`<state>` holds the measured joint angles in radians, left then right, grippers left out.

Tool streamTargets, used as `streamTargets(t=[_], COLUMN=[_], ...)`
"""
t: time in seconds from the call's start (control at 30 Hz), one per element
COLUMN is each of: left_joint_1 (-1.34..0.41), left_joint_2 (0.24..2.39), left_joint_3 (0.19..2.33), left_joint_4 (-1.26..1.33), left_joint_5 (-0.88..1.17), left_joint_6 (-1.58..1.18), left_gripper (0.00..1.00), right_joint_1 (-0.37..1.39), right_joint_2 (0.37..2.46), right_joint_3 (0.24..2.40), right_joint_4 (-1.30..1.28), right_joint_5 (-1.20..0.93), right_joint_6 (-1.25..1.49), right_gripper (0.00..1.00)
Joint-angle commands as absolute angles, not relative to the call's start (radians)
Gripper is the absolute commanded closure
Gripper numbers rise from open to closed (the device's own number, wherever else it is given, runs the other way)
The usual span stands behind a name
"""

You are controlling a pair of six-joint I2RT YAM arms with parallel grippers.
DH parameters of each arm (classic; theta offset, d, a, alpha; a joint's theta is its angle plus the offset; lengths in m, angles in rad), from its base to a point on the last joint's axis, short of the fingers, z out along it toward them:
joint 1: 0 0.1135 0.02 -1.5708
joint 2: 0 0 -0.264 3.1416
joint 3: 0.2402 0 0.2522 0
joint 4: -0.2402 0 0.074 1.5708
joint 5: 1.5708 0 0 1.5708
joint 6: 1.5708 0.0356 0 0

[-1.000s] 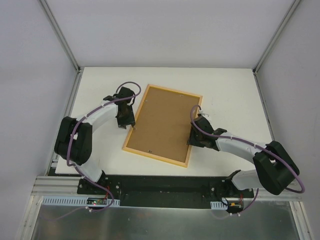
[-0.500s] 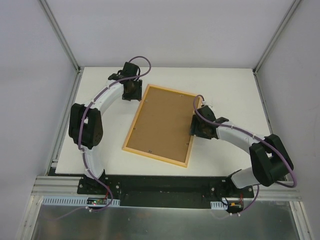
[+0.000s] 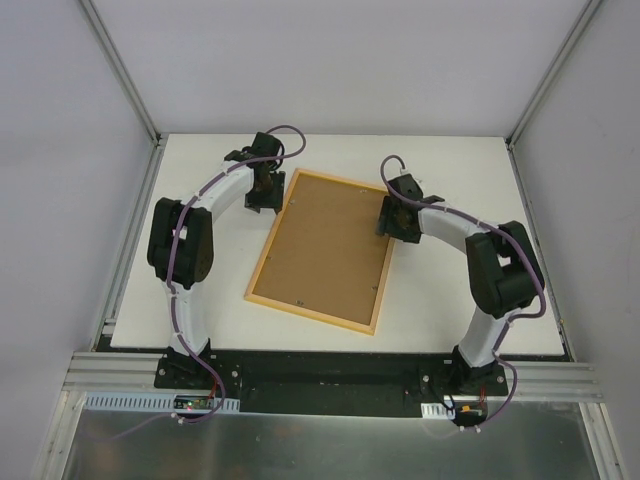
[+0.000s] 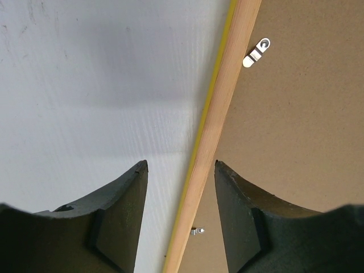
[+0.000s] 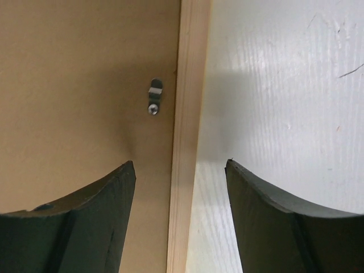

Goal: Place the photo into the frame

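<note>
The frame (image 3: 310,313) lies face down on the white table, pale wood rails up, with the brown backing board (image 3: 325,245) inside it. The photo is hidden. My left gripper (image 3: 268,193) is open at the frame's far left edge; in the left wrist view (image 4: 181,165) its jaws straddle the wood rail (image 4: 224,96), which has a yellow strip beside it, without touching. My right gripper (image 3: 390,218) is open at the far right edge; in the right wrist view (image 5: 180,162) its jaws straddle the rail (image 5: 190,68) with gaps on both sides.
Small metal turn clips (image 4: 256,52) (image 5: 154,96) sit on the backing board next to the rails. The table (image 3: 460,180) is walled by white panels at left, right and back. Its near edge runs just below the frame.
My left gripper has moved from the frame's left middle to its far left end. My right gripper has moved up the right edge toward the far corner. The frame has not moved.
</note>
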<state>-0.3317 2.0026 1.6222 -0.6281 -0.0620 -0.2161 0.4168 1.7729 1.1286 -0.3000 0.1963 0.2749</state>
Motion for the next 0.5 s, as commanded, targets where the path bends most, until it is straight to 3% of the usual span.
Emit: streamTargets(t=[0.0,0.47], left_joint_1=[-0.318,-0.316], left_joint_2=[1.987,2.005], left_joint_3=[1.637,1.632], left_joint_4=[-0.646,-0.644], left_joint_5=[-0.063,-0.058], left_joint_6=[-0.207,-0.213], left_gripper=[0.51,0.53], right_joint_1=[0.385,0.357], right_joint_2=[1.827,1.94], right_joint_3=[1.193,1.307], right_joint_4=[-0.333,-0.321], right_joint_5=[0.241,0.245], right_joint_6=[0.261,0.264], right_gripper=[0.34,0.37])
